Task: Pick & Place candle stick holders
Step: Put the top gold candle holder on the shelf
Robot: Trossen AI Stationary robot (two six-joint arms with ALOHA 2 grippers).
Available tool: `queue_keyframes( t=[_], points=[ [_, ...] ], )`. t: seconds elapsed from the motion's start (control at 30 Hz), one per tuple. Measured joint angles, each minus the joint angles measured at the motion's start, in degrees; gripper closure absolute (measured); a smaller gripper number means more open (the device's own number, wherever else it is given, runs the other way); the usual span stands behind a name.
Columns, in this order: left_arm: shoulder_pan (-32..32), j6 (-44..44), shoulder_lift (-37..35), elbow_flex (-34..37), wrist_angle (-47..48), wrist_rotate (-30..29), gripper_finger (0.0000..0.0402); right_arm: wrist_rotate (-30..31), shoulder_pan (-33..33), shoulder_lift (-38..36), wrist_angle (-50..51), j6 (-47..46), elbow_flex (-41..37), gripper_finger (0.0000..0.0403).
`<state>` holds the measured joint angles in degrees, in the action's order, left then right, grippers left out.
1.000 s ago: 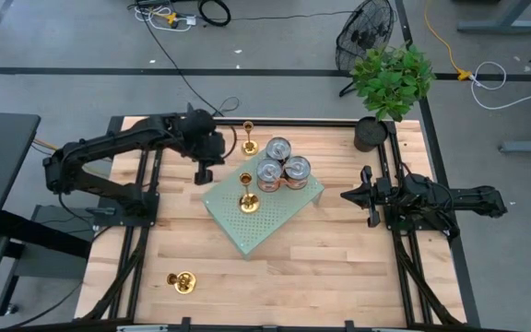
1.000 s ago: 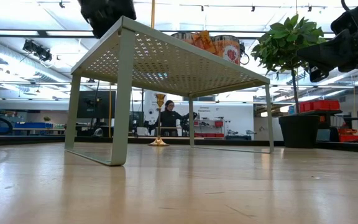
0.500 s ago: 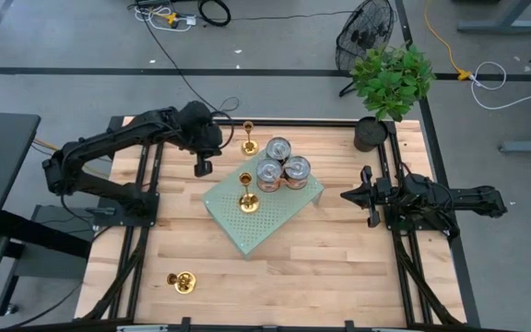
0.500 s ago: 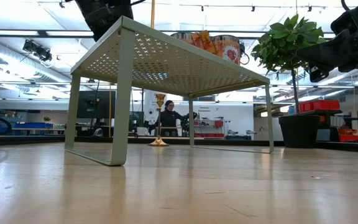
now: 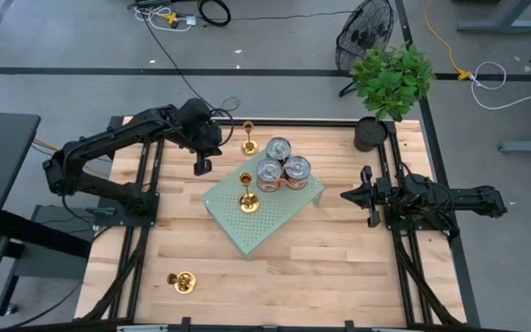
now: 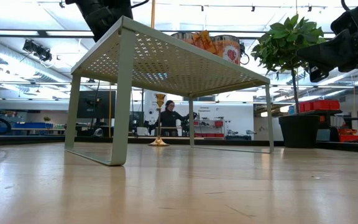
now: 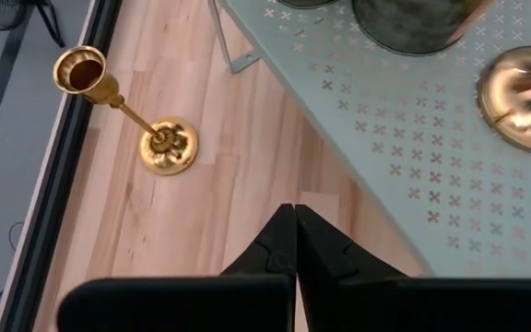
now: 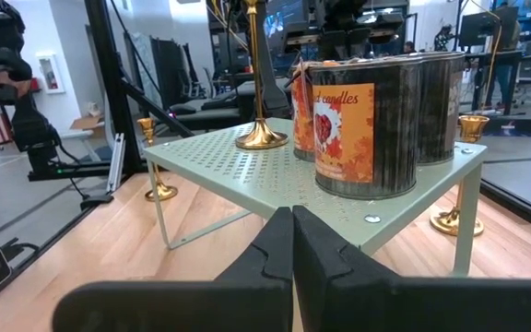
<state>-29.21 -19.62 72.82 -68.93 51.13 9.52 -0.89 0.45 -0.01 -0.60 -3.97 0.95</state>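
Three gold candle stick holders show. One (image 5: 248, 138) (image 7: 146, 120) stands on the table by the far edge. A second (image 5: 245, 192) (image 8: 258, 92) stands on the green perforated shelf (image 5: 261, 217) next to the cans. The third (image 5: 182, 281) (image 8: 159, 157) stands at the near left of the table. My left gripper (image 5: 200, 169) (image 7: 295, 217) hovers shut above the table, left of the shelf and of the far holder, touching nothing. My right gripper (image 5: 345, 195) (image 8: 291, 217) rests shut and level at the table's right side, pointing at the shelf.
Three labelled tin cans (image 5: 279, 169) (image 8: 367, 120) stand together on the shelf's far end. A potted plant (image 5: 390, 83) stands at the far right corner. A person (image 6: 168, 118) shows far off in the room behind. Bare wood lies along the table's near half.
My left gripper has swung a little toward the table's far edge, staying shut and above the table. Nothing else has moved.
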Motion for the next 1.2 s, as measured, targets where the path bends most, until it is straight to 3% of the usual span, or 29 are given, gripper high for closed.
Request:
queue_keyframes(
  t=[0.33,0.57,1.2],
  points=[
    [-0.26,-0.18,0.00,0.00,0.34,-0.37,0.0400,-0.02,0.01,0.00,0.01,-0.01,0.00,0.0400],
    [-1.88,1.35,0.00,0.00,5.47,-1.30,0.0399,0.00,0.00,0.00,0.02,0.00,-0.01,0.0400],
    [-7.19,9.53,9.21,-0.01,-2.18,-2.44,0.0399,0.00,0.01,0.00,0.01,-0.01,-0.01,0.0400]
  ],
)
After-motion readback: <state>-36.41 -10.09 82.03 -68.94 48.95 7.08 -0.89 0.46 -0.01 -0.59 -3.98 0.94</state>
